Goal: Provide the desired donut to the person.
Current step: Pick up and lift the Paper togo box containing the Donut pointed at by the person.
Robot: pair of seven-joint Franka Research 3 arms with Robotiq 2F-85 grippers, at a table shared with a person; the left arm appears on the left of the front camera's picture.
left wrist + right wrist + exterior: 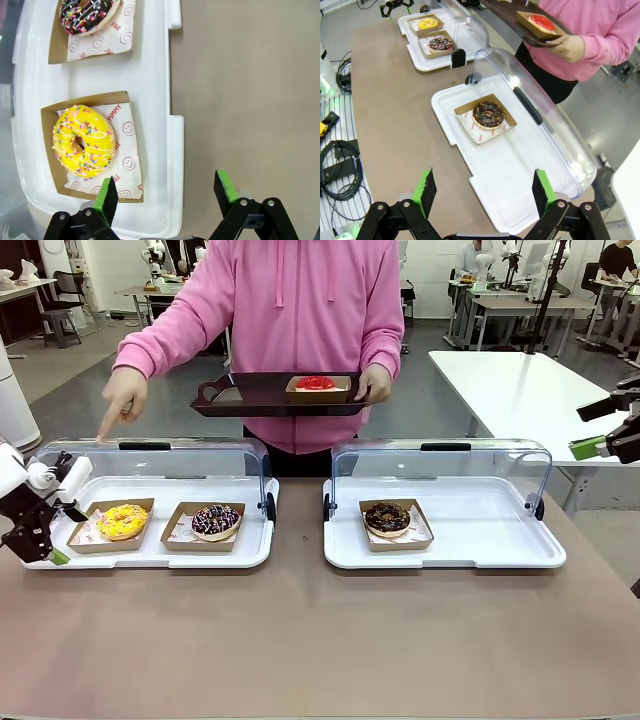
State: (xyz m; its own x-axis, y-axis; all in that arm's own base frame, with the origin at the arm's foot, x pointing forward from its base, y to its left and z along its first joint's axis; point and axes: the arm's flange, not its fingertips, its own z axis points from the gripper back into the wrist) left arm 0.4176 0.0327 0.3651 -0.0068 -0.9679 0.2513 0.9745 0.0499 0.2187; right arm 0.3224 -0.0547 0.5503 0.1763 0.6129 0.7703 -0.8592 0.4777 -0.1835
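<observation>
Fingers (106, 196) of the left gripper (166, 194) are spread wide, with just the rim of the left tray (155, 75) and bare table (250, 100) between them. Yellow donut (82, 141) sits in its box (47, 165) just ahead of one pad and off to the side, not between the two (close, but untouched). Same tray holds a sprinkled donut (87, 14) in a second box. Person (300, 300) aims a pointing hand (122, 400) down over the yellow donut's end of the raised lid (150, 460). The other hand (375, 385) holds a dark tray (240, 395) carrying a red donut (315, 383). Right tray (450, 558), likewise open, has one chocolate donut (387, 519). Right gripper (595, 428) hangs off to the side, spread too, holding nothing
</observation>
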